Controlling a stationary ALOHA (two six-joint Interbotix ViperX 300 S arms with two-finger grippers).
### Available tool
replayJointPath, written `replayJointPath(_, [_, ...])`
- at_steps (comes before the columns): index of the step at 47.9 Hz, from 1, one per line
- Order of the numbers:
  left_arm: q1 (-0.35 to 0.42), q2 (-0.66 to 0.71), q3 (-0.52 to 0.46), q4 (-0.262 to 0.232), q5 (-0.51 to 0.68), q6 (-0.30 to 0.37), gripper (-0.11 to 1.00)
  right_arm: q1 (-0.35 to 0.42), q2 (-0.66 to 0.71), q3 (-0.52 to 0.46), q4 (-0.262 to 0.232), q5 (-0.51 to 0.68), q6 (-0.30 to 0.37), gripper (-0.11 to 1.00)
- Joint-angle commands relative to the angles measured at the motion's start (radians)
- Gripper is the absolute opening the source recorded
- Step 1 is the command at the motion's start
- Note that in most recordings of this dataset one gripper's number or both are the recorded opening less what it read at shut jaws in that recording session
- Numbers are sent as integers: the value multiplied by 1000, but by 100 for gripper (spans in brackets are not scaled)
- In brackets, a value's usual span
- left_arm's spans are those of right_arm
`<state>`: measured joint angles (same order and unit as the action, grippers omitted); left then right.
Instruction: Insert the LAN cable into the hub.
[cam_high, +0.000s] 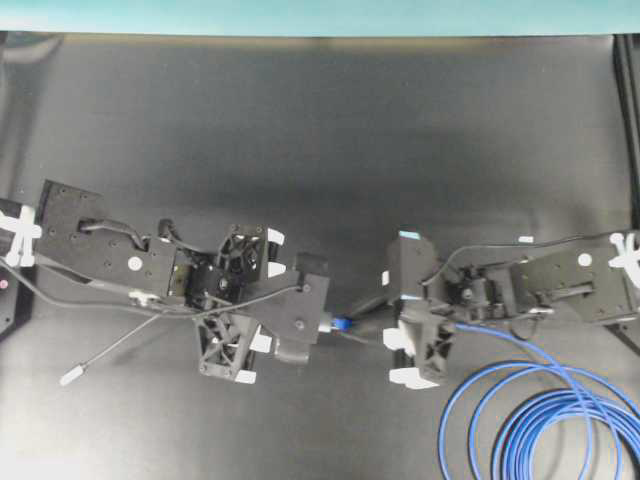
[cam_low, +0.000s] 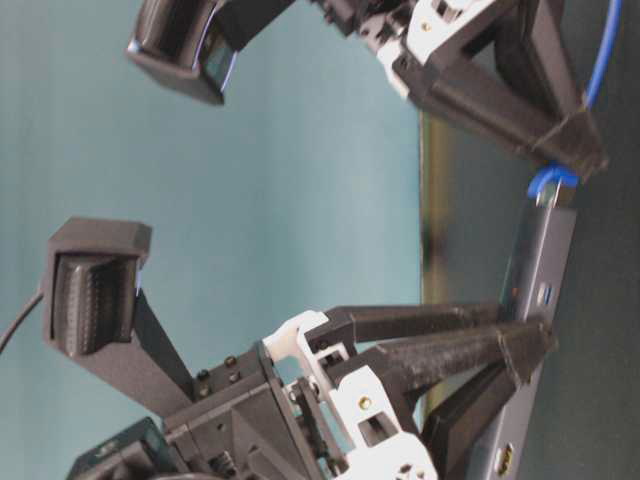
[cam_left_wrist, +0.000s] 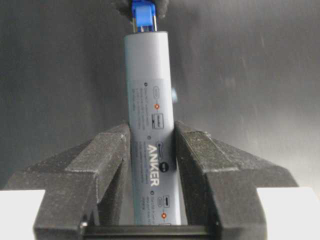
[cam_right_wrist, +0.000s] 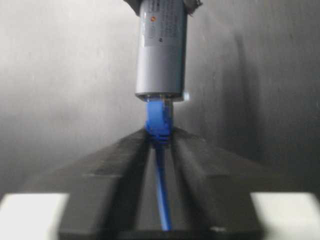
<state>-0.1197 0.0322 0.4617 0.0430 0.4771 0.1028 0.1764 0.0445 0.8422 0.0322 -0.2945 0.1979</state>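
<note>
- LAN cable (cam_high: 540, 400): blue loops lie at the counter's (cam_high: 300, 120) lower right corner in the overhead view; its blue-booted plug (cam_right_wrist: 159, 122) sits in the end face of the hub (cam_left_wrist: 151, 135).
- Hub: slim grey bar, lying level between the two arms near mid-counter.
- Left end effector (cam_left_wrist: 152, 150): clamped on the hub's sides, both fingers touching it.
- Right end effector (cam_right_wrist: 160, 145): fingers apart by a narrow gap, flanking the cable just behind the boot; whether they touch it cannot be told.
- Free room: bare dark counter above both arms; the hub's grey cord (cam_high: 120, 345) trails toward the lower left.
</note>
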Motion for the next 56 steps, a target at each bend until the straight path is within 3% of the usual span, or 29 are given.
replayJointPath(1, [-6, -17, 6, 3, -5, -11, 28, 3, -17, 8, 8, -6, 3, 36])
replayJointPath(6, [-5, -20, 26, 3, -14, -34, 28, 9, -23, 14, 21, -12, 25, 68])
replayJointPath(11, [-2, -23, 60, 3, -51, -57, 28, 17, -32, 26, 23, -17, 60, 86])
replayJointPath(28, [17, -28, 132, 3, -156, -104, 28, 37, -110, 137, 26, -120, 146, 83])
replayJointPath(56, [28, -8, 150, 3, -218, -114, 29, 37, -123, 155, 28, -158, 146, 83])
